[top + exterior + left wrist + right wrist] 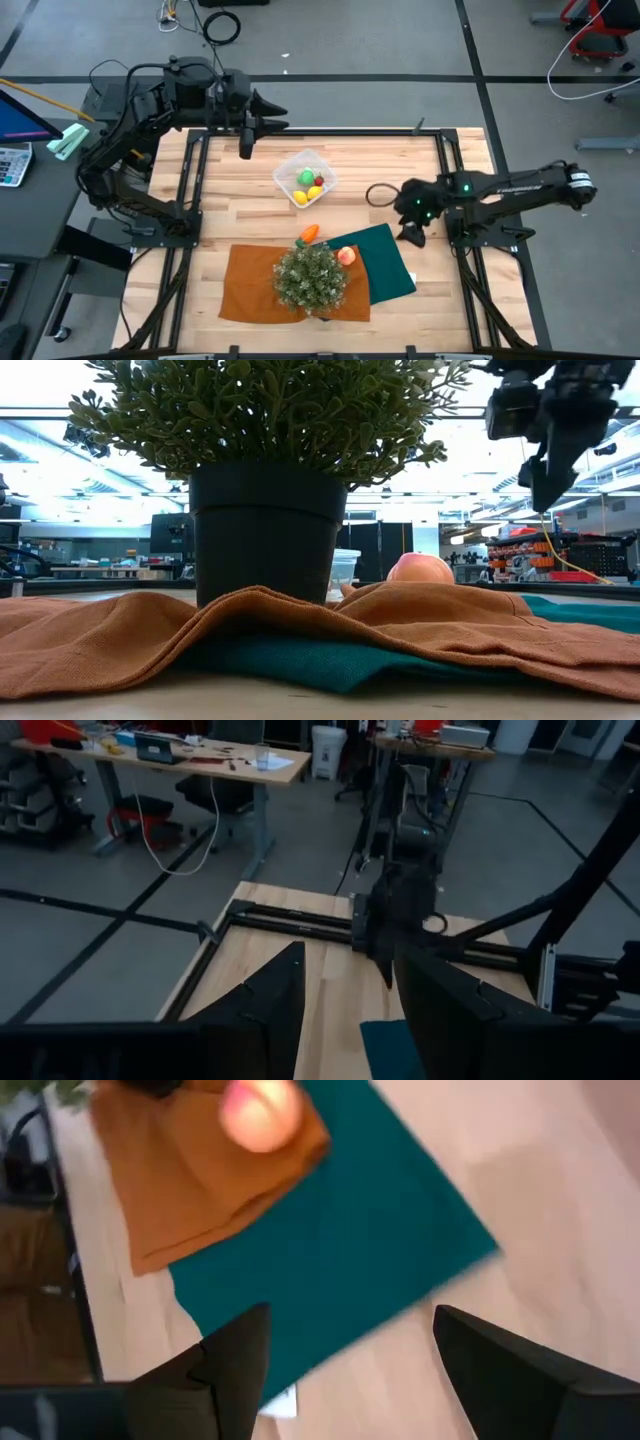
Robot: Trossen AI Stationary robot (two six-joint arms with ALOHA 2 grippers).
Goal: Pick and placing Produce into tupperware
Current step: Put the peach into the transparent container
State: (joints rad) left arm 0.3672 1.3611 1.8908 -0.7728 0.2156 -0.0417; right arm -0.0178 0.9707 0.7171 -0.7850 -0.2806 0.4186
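tub mid-table holds yellow, green, red veg; peach left on the cloths by the plant, carrot on the wood just behind them; r gripper near peach, jaws wide, empty; l gripper parked at back, part open, empty

Two black jointed arms – green status lights, pale lettering on right forearm.

You see the clear tupperware holding green, red, yellow produce; an orange piece and peach lie outside.
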